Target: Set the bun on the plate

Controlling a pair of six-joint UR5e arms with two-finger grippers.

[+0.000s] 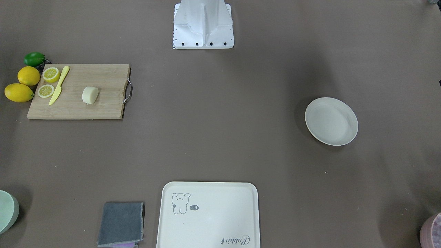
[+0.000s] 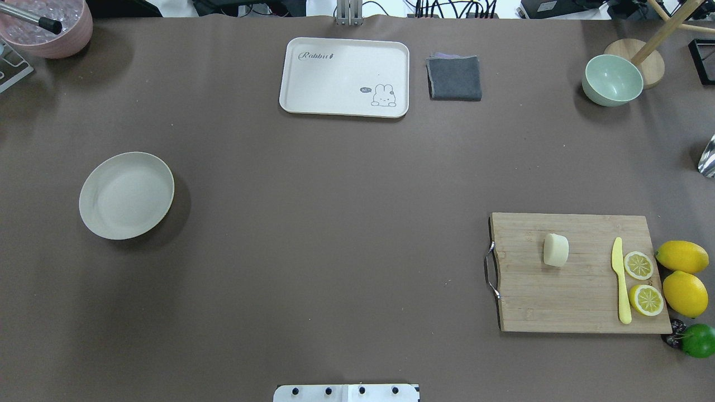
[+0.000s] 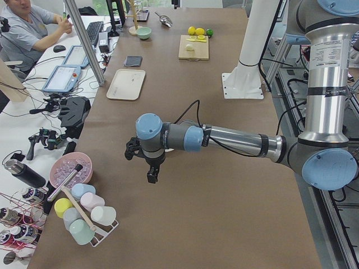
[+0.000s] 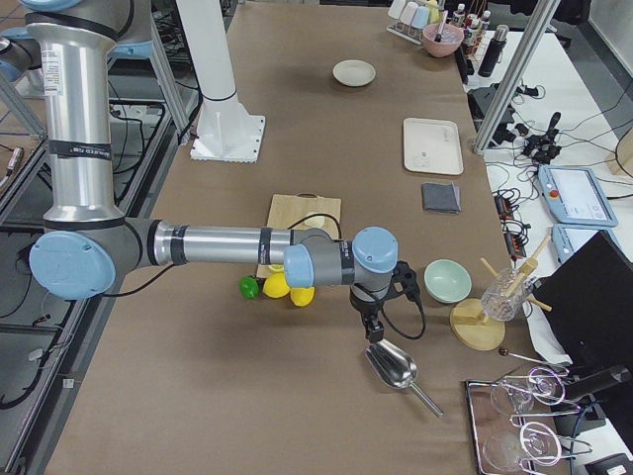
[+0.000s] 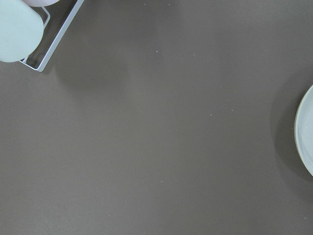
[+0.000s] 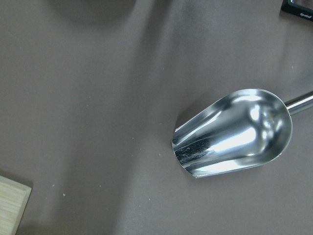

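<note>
Brown tabletop [image 5: 156, 117], plate [image 5: 305, 130] sliver only

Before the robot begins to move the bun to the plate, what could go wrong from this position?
1. The bun lies on the cutting board at the robot's right, the plate far at its left: a long carry, perhaps a hand-over, where it may drop.
2. The bun looks smooth and rounded; it may slip or roll when pinched.

Pale bun [image 2: 556, 249] on cutting board [image 2: 581, 290]; off-white plate [image 2: 126, 195] empty.
</note>
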